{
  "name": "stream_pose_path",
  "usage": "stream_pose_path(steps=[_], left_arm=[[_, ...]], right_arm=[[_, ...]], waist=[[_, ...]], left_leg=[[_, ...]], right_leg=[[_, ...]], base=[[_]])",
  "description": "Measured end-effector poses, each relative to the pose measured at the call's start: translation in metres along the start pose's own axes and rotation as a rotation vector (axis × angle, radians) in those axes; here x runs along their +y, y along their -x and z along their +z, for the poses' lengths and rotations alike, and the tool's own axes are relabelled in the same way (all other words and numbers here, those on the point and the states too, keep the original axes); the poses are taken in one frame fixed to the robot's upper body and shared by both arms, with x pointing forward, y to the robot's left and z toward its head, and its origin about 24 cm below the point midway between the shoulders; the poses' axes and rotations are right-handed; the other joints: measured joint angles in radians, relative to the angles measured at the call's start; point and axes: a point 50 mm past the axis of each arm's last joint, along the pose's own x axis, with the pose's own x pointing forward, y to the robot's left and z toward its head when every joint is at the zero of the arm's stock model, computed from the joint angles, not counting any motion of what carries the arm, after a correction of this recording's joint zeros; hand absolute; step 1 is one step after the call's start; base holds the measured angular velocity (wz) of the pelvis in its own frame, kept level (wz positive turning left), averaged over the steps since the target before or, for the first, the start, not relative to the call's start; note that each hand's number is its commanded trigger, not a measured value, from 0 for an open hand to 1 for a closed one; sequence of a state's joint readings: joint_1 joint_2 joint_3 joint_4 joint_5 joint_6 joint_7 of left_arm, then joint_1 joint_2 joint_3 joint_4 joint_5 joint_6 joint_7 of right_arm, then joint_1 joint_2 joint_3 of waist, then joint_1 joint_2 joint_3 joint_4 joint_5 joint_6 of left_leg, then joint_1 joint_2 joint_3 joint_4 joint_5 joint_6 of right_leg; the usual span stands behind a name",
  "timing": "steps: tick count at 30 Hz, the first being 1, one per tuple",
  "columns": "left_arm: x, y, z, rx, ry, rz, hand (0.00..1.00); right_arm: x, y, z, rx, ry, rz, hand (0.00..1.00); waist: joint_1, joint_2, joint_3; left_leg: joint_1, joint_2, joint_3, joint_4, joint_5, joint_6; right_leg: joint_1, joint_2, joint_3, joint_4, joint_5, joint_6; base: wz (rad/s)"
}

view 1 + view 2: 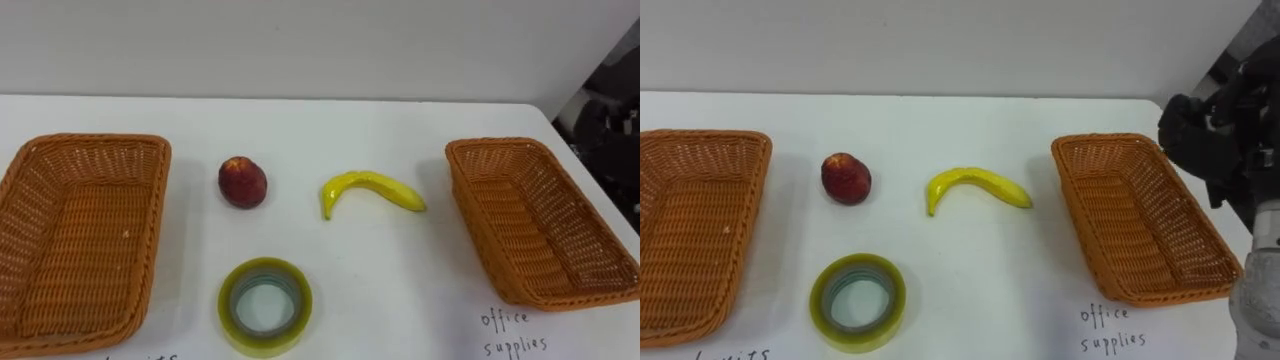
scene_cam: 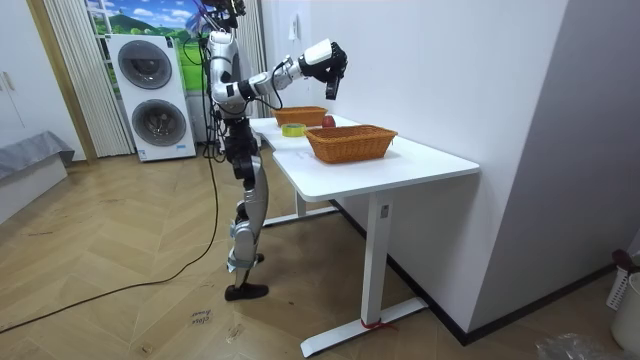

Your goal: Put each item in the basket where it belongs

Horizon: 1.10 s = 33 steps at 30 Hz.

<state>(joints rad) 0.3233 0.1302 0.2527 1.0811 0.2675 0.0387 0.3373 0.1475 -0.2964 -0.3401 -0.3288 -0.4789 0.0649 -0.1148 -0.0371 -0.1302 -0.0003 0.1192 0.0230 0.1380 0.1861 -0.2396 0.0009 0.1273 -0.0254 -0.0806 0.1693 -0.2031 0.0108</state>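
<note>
While the right hand (image 1: 1215, 140) is hovering by the right basket (image 1: 1072, 152), fingers closed, the tape roll (image 1: 857, 302) is lying flat at the bench (image 1: 1040, 270) front, well to its left.

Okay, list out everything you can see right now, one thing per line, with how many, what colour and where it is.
table: one, white, against the wall
left basket: one, orange-brown wicker, table's left end, nothing in it
right basket: one, orange-brown wicker, table's right end, nothing in it
apple: one, red, just right of the left basket
banana: one, yellow, mid-table, between apple and right basket
tape roll: one, yellowish clear, lying flat near the front edge
label: one, dark handwriting, in front of the right basket
washing machines: two, white, stacked behind the robot
right hand: one, dark, raised beside the right basket
</note>
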Motion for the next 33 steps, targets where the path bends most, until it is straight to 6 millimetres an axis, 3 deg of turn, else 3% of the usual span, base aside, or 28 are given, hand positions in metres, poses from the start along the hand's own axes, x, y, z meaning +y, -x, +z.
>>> stream_pose_path(steps=[21, 33], left_arm=[[0.0009, -0.0004, 0.0006, -0.003, -0.007, 0.004, 0.00], [0.0018, -0.0005, 0.0005, -0.005, -0.010, 0.012, 0.00]], right_arm=[[0.0042, 0.0062, -0.0048, 0.019, 0.011, 0.058, 0.00], [0.0080, 0.0066, -0.0041, 0.017, 0.004, 0.107, 0.00]], waist=[[0.017, 0.005, -0.0016], [0.018, 0.016, 0.0005]], left_leg=[[-0.001, 0.000, 0.004, -0.003, 0.000, 0.000], [0.008, 0.003, 0.022, -0.016, 0.000, 0.000]], right_leg=[[0.000, 0.000, -0.001, 0.000, 0.000, 0.000], [0.001, 0.004, 0.023, 0.006, 0.000, -0.001]], base=[[0.00], [-0.05]])
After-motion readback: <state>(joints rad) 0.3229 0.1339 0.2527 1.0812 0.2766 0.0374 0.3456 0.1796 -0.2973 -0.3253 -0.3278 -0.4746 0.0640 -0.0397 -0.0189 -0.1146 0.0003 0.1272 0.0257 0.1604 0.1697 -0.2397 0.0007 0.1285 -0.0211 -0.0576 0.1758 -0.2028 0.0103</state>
